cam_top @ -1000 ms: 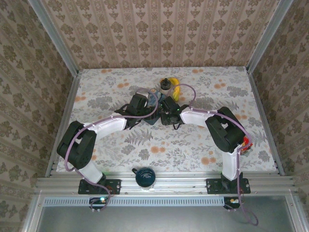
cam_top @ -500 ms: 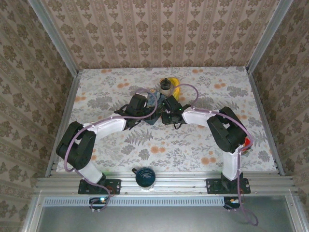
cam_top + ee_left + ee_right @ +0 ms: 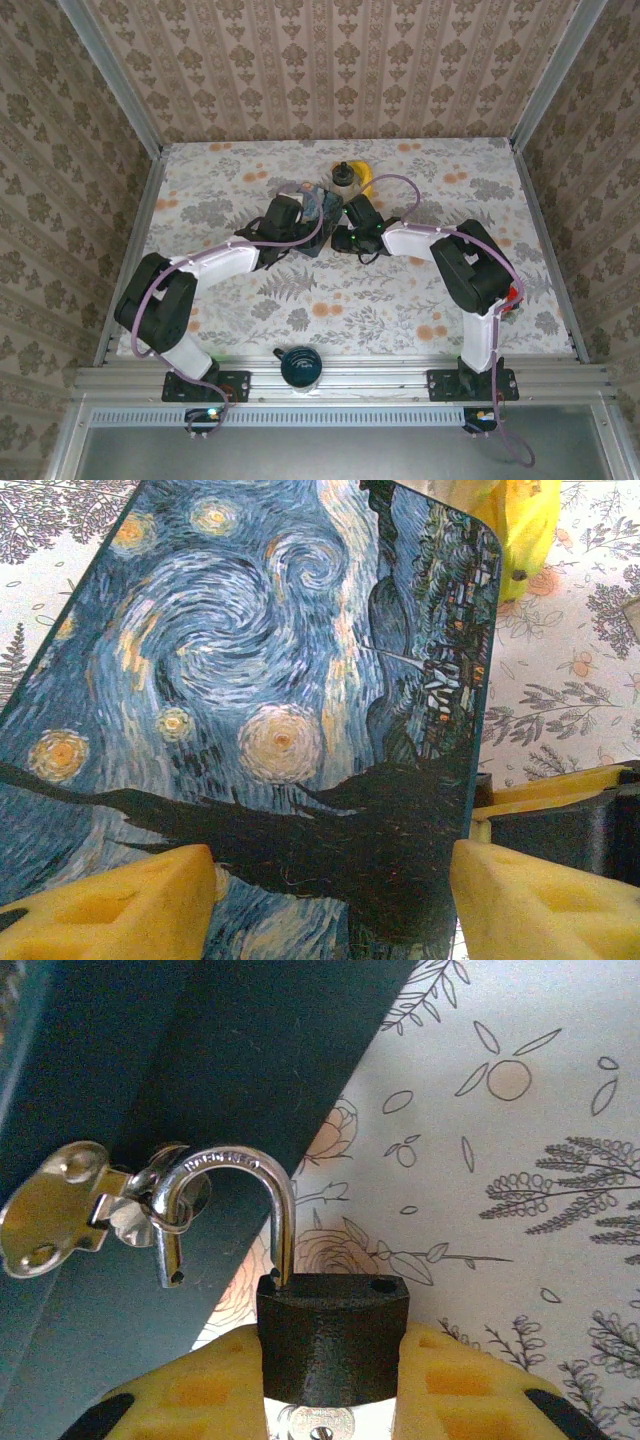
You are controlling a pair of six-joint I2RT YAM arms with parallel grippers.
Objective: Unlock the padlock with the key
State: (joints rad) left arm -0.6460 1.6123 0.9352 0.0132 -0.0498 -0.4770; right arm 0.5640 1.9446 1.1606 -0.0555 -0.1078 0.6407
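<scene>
The padlock (image 3: 333,1335) is a small black block with a silver shackle (image 3: 262,1175). The shackle is sprung open; its free end hangs through the ring of the hasp (image 3: 60,1210) on the blue tin box (image 3: 150,1080). My right gripper (image 3: 333,1360) is shut on the padlock body, with yellow pads (image 3: 470,1390) on both sides. The silver key head (image 3: 320,1426) pokes out below the lock. My left gripper (image 3: 330,900) is open, its fingers (image 3: 110,910) wide apart over the starry lid (image 3: 270,680). Both grippers (image 3: 340,238) meet at the box (image 3: 320,207) mid-table.
A banana (image 3: 366,183) and a dark round jar (image 3: 345,175) lie just behind the box. A dark blue cup (image 3: 300,367) stands at the table's front edge between the arm bases. Patterned walls enclose the floral table (image 3: 450,300).
My right wrist has shifted slightly right and towards the back, still holding the padlock. The left arm has barely moved.
</scene>
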